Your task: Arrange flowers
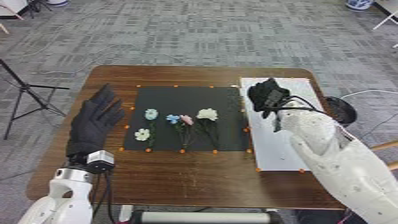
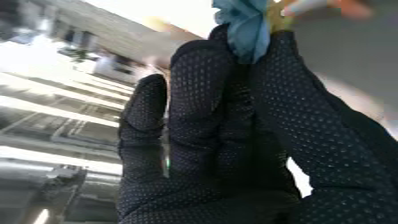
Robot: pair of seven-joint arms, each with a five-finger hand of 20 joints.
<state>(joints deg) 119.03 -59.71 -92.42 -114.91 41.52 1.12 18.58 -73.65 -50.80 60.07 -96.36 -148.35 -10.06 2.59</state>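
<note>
**While the left hand is holding its fingers straight, the right hand is pinching a blue bloom**

In the right wrist view, the right hand is keeping its fingers narrow, closing them against the thumb on the bloom. Its petals are sitting between the tips and jutting out past them, their long axis running roughly along the fingers; which way the stem is pointing, I cannot tell.

In the head view, that hand is hovering above the white mat on the counter. The left hand, its fingers near one another, is pointing away from the robot beside the black mat.

On the black mat, a pale blue flower, a cream flower, a blue flower, a pink flower and a white flower are lying between the hands, stems running towards the robot.
</note>
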